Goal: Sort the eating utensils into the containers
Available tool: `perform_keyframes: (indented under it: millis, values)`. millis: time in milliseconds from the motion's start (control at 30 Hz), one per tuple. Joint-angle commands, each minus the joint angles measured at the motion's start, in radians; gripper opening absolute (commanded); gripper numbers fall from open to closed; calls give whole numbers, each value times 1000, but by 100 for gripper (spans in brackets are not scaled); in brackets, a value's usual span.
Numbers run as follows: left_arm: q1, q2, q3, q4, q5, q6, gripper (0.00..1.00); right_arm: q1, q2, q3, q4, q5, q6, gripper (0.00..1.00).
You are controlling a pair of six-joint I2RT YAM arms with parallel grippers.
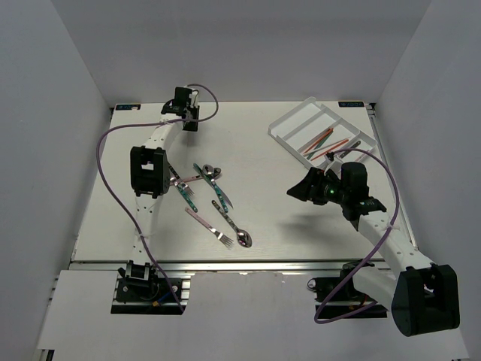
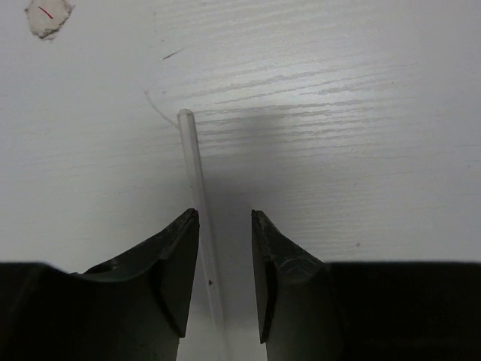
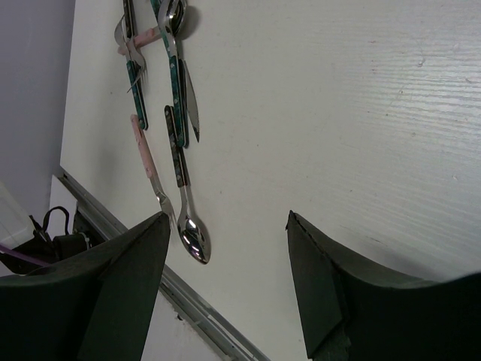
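Observation:
A thin white stick (image 2: 197, 177) lies on the table and runs down between the fingers of my left gripper (image 2: 225, 214), close to the left finger. The jaws stand apart and wider than the stick. This gripper (image 1: 189, 124) is at the table's far left. Several utensils (image 1: 214, 199) lie loose mid-table: a dark-handled spoon (image 3: 192, 237), a pink-handled fork (image 3: 144, 158) and teal-handled pieces (image 3: 179, 83). My right gripper (image 1: 291, 192) hovers open to their right, its jaws (image 3: 228, 214) holding nothing. The clear divided tray (image 1: 289, 120) at the back right holds orange and teal-handled utensils (image 1: 325, 140).
The metal rail of the table's near edge (image 3: 195, 312) runs just below the spoon. A chipped patch (image 2: 49, 16) marks the table surface beyond the stick. Purple cables (image 1: 113, 188) loop beside the left arm. White walls close in the table's sides and back.

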Motion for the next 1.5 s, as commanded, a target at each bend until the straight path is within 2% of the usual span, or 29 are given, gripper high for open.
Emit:
perform_keyframes:
  millis: [0, 367, 600, 800, 1000, 1033, 1233, 1467]
  values:
    - [0, -75, 41, -8, -74, -16, 45, 4, 8, 12, 12, -11, -12, 69]
    - [26, -3, 38, 32, 1, -89, 45, 8, 25, 18, 11, -5, -9, 69]
    - [25, 59, 50, -13, 3, -100, 38, 17, 28, 19, 18, 1, 0, 68]
    - [23, 71, 21, -57, -15, -126, 26, 25, 19, 18, 17, 1, 6, 68]
    - [6, 59, -55, -88, -74, -129, 2, 27, -7, 11, 14, 1, 11, 68]
    - [5, 57, -66, -85, -74, -129, 0, 27, -12, 9, 14, -1, 11, 68]
    - [-1, 13, -91, -50, -101, -134, 0, 27, -21, 5, 5, -7, 3, 68]
    - [-1, -104, -80, -17, -71, -92, 0, 27, -24, -3, 5, -5, 4, 68]
